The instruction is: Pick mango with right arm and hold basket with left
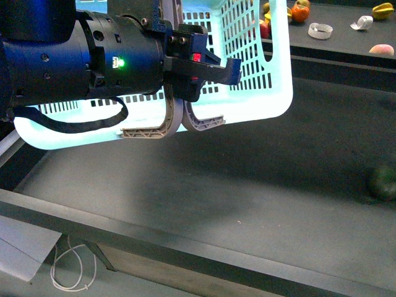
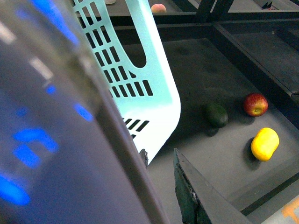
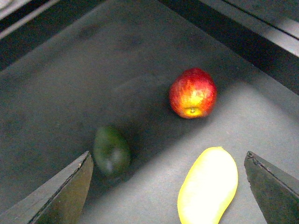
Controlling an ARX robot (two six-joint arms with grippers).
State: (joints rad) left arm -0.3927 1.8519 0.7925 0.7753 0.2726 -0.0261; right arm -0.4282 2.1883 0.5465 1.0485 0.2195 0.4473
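Because the mango (image 3: 208,184) looks smooth, firm and likely slippery, a gentle grip across its narrow middle seems best. It lies on the table (image 3: 117,60) near an apple (image 3: 192,92) and a green fruit (image 3: 111,150), framed between the wide-open, empty fingers of the right gripper (image 3: 168,156). The front view shows the left gripper (image 1: 193,77) clamped on the handles (image 1: 185,124) of the basket (image 1: 260,93); the mango is missing there.

Mango (image 3: 208,184) near apple (image 3: 192,92) & avocado (image 3: 111,150) on table (image 1: 216,204), rt side; basket (image 1: 260,74) to their left, raised.
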